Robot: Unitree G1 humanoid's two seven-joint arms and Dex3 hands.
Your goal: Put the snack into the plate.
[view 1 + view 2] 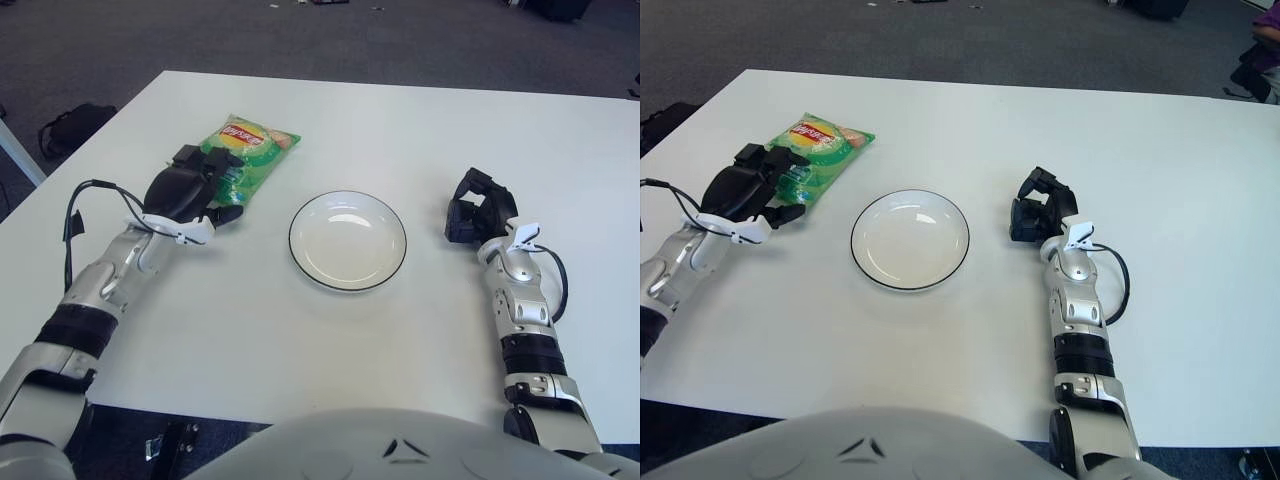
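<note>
A green snack bag (248, 148) with a red label lies on the table by my left hand (196, 186), whose black fingers are open and touch its edge. The bag sits left of and slightly beyond the white plate (347, 240), which has a dark rim and holds nothing. My right hand (477, 213) shows to the right of the plate, fingers curled and holding nothing.
The white table (420, 140) stretches wide beyond the plate. A black bag (68, 128) lies on the dark carpet past the table's left edge. A black cable (85, 200) loops from my left forearm.
</note>
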